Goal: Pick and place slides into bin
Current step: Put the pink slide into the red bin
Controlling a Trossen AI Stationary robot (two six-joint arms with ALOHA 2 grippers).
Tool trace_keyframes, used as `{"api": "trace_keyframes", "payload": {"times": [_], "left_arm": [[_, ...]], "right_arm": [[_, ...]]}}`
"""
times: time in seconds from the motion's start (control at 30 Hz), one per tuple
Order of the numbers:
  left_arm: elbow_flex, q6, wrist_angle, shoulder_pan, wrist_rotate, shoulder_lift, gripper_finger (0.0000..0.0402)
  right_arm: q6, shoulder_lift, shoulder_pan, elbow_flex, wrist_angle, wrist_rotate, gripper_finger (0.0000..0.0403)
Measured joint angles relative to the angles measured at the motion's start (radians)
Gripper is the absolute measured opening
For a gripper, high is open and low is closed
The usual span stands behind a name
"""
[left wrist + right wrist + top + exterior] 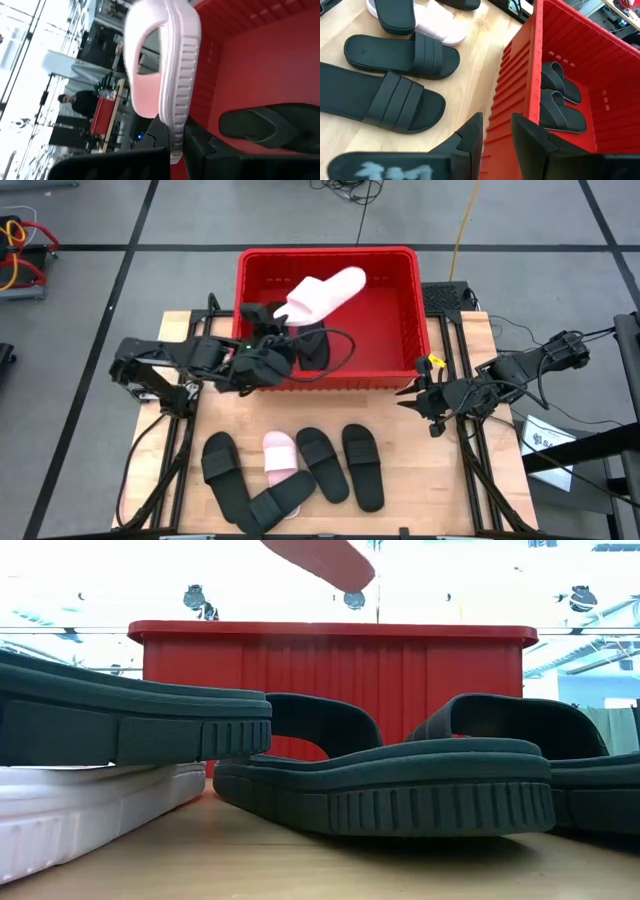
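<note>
a black slide (pixel 385 790) lies closest in the low view, with the bin (pixel 330 680) standing behind it. that view hides what is inside the bin. the right wrist view shows two black slides (pixel 560 97) lying on its floor. from above, the left gripper (pixel 272 315) is at the bin's left wall, pinching a pink slide (pixel 322 293) by one end. the slide hangs over the bin, its long side slanting toward the far right corner. the right gripper (pixel 415 392) is beside the bin's right front corner, a little open, holding nothing. four black slides and another pink slide (pixel 280 457) lie on the table (pixel 420 480).
</note>
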Motion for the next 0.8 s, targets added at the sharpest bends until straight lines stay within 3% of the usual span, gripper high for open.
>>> {"api": "trace_keyframes", "payload": {"times": [0.27,0.8], "left_arm": [[-0.001,-0.138,-0.045,0.049,-0.049,0.071,0.0007],[-0.001,-0.161,-0.073,0.058,-0.263,0.147,0.0007]], "right_arm": [[0.0,0.0,0.0,0.0,0.0,-0.001,0.009],[0.0,0.0,0.0,0.0,-0.001,-0.002,0.0091]]}}
